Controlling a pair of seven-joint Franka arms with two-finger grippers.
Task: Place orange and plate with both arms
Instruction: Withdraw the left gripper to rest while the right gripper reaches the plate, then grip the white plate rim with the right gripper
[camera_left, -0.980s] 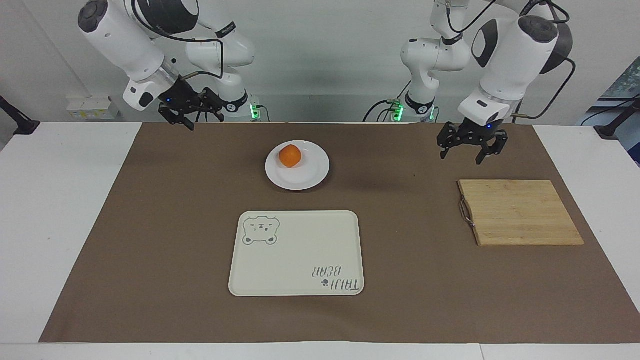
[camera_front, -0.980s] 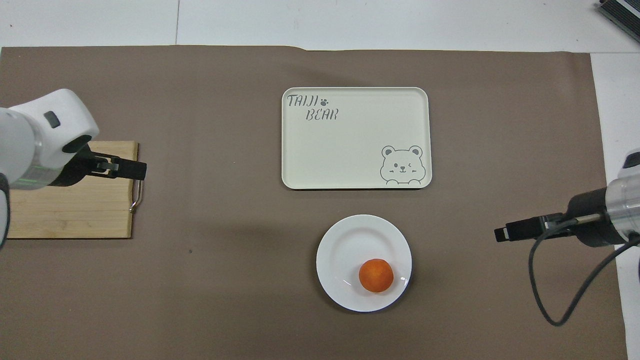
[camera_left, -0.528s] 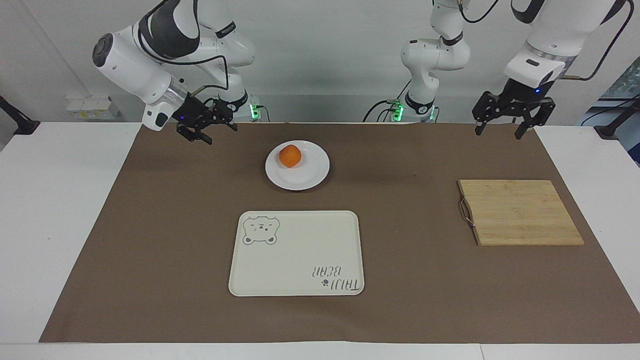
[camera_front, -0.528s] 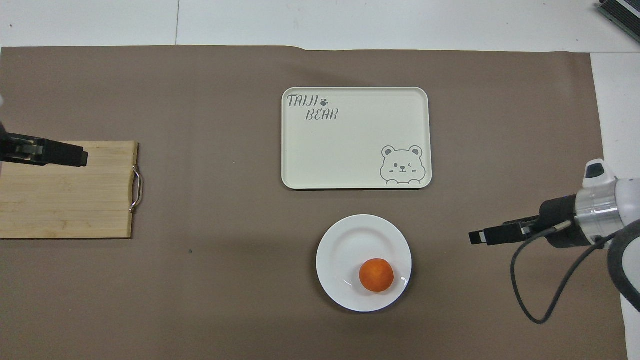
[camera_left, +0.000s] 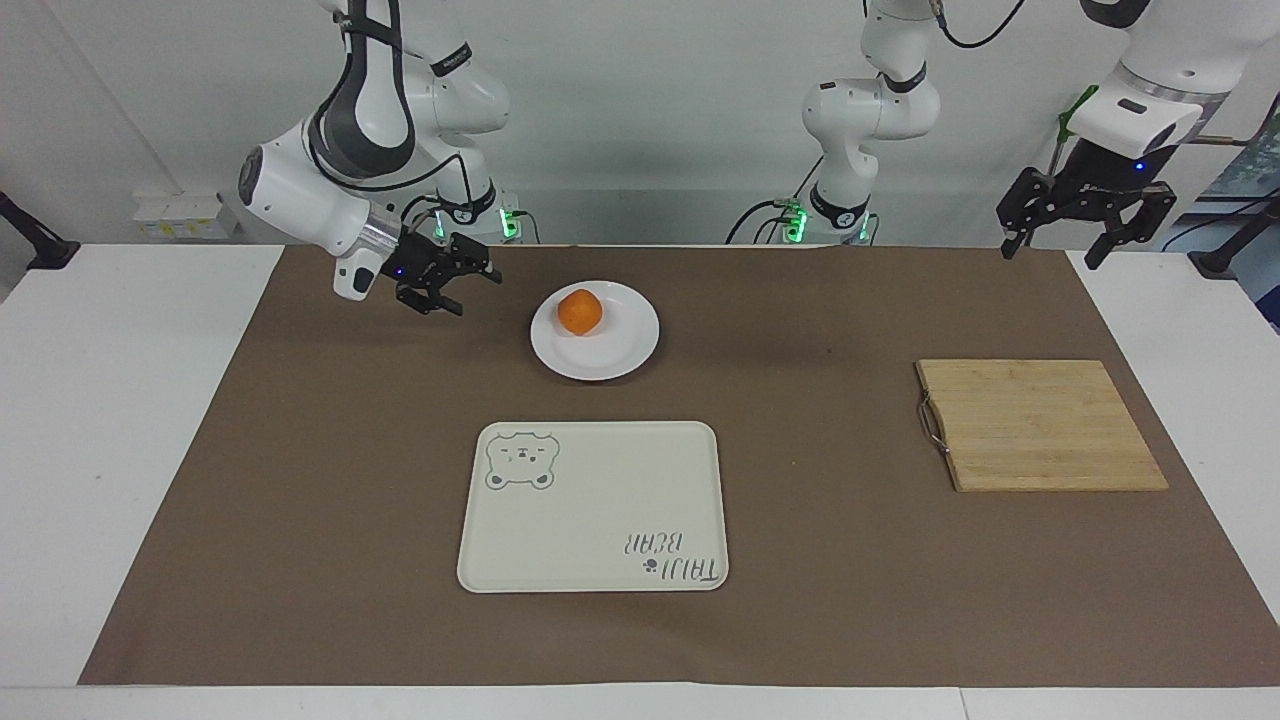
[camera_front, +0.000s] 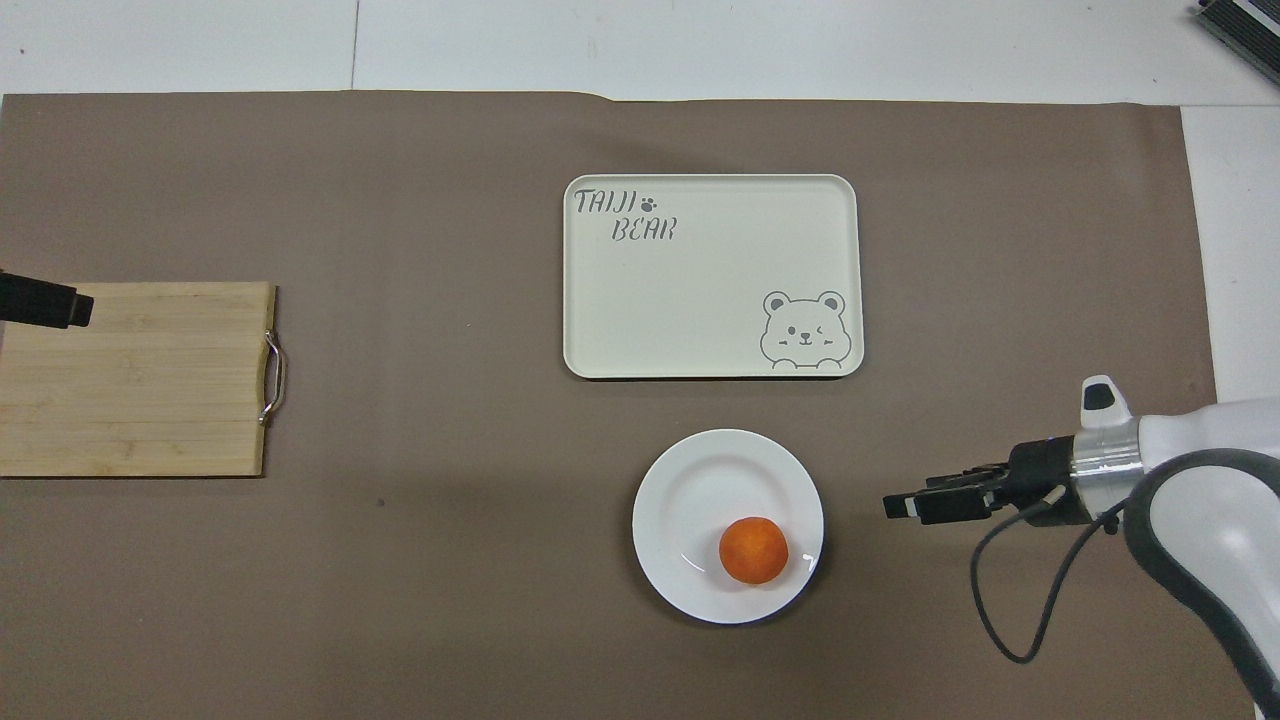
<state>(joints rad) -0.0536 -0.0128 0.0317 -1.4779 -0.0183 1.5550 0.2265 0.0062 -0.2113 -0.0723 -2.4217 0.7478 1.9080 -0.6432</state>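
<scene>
The orange (camera_left: 580, 311) (camera_front: 753, 550) lies on the white plate (camera_left: 625, 352) (camera_front: 695, 480), off-centre toward the robots. The plate sits on the brown mat between the robots and the cream tray. My right gripper (camera_left: 477, 292) (camera_front: 900, 505) hovers low over the mat beside the plate, on the right arm's end, pointing at it, open and holding nothing. My left gripper (camera_left: 1047, 258) (camera_front: 60, 305) hangs high, open and holding nothing, over the wooden board; only its tip shows in the overhead view.
A cream tray with a bear drawing (camera_left: 600, 500) (camera_front: 700, 300) lies farther from the robots than the plate. A wooden cutting board with a metal handle (camera_left: 1040, 425) (camera_front: 140, 380) lies toward the left arm's end. A brown mat (camera_left: 300, 450) covers the table.
My right gripper has swung lower and closer to the plate. My left gripper has risen and drawn toward its own end of the table. Orange and plate have not moved.
</scene>
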